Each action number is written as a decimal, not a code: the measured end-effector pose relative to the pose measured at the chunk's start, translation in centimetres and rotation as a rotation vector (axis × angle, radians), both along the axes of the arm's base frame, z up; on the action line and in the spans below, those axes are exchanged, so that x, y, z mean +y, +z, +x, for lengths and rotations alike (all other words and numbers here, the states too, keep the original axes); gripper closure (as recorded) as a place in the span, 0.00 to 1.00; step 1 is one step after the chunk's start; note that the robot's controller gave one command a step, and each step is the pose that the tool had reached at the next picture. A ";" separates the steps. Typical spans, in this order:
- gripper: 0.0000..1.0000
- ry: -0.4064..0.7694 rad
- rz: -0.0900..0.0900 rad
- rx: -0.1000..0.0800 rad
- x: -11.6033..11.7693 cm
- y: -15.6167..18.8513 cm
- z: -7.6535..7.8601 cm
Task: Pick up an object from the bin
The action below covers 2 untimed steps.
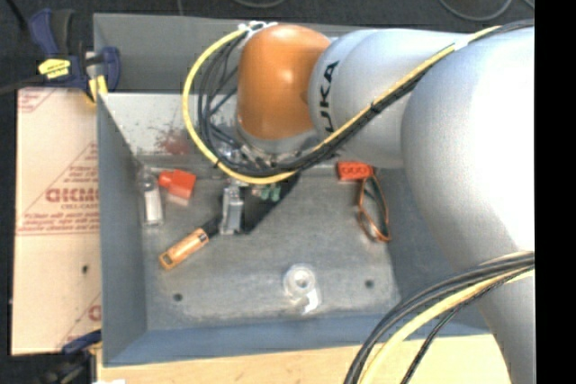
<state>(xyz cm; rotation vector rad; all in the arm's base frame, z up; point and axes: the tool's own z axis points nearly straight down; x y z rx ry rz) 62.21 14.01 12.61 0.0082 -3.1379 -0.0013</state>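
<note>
Nothing is picked yet, as far as I can judge: I see no object lifted off the floor of the bin (121,283), so the grasp and the lift both remain to do.

Closest to the near wall lies a clear plastic piece (301,285), alone on bare floor with free room on every side. Further in, toward the wall at the view's left, an orange-gold cylinder (184,248) lies slantwise, flat on the floor. The pincer (232,218) hangs low just past the cylinder's upper end, near it but, as I read it, not around it. I cannot tell whether the pincer is apart or together, since the wrist and its cables crowd the view there. That cylinder is the nearest candidate.

Beyond it, close to the same wall, a clear vial (151,202) stands beside an orange block (177,184); the two are near each other and near the slope of the wall, so I judge that corner tight for a descent. On the opposite side a thin brown-orange loop with an orange tab (371,209) lies under the arm's bulk.

The middle and near floor are the most open. The far wall is partly covered by the orange wrist cover (274,85).
</note>
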 end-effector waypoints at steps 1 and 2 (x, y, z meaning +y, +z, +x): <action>0.00 -0.002 0.001 -0.006 0.0 0.5 0.1; 1.00 -0.123 0.001 -0.007 -2.6 -4.3 -3.2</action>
